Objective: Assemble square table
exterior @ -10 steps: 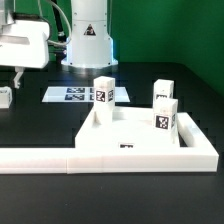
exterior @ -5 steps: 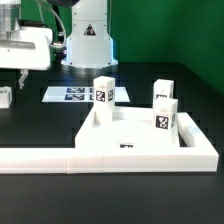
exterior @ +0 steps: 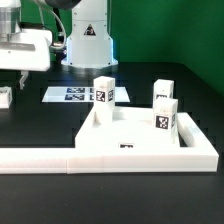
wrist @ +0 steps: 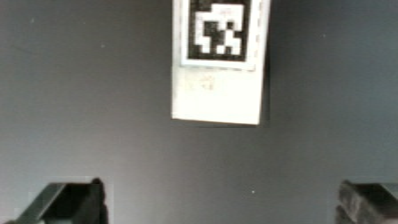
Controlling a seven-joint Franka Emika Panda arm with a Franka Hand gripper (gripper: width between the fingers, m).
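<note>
The white square tabletop [exterior: 125,129] lies rim-up in the corner of the rail. Three short white tagged legs [exterior: 103,97] [exterior: 163,94] [exterior: 167,115] stand upright on it. A fourth loose leg [exterior: 5,97] lies on the black table at the exterior view's far left. My gripper [exterior: 15,78] hangs above that leg, apart from it. In the wrist view the same leg [wrist: 222,70] lies flat with its tag showing. There my gripper [wrist: 221,205] is open, its dark fingertips [wrist: 71,203] wide apart with only bare table between them.
A long white L-shaped rail [exterior: 40,160] runs along the front and up the exterior view's right side of the tabletop. The marker board [exterior: 72,95] lies flat behind the tabletop, near the robot base [exterior: 88,40]. A green wall stands at the back.
The arm has shifted slightly above the loose leg at the left. The jaws stay open and no part has moved.
</note>
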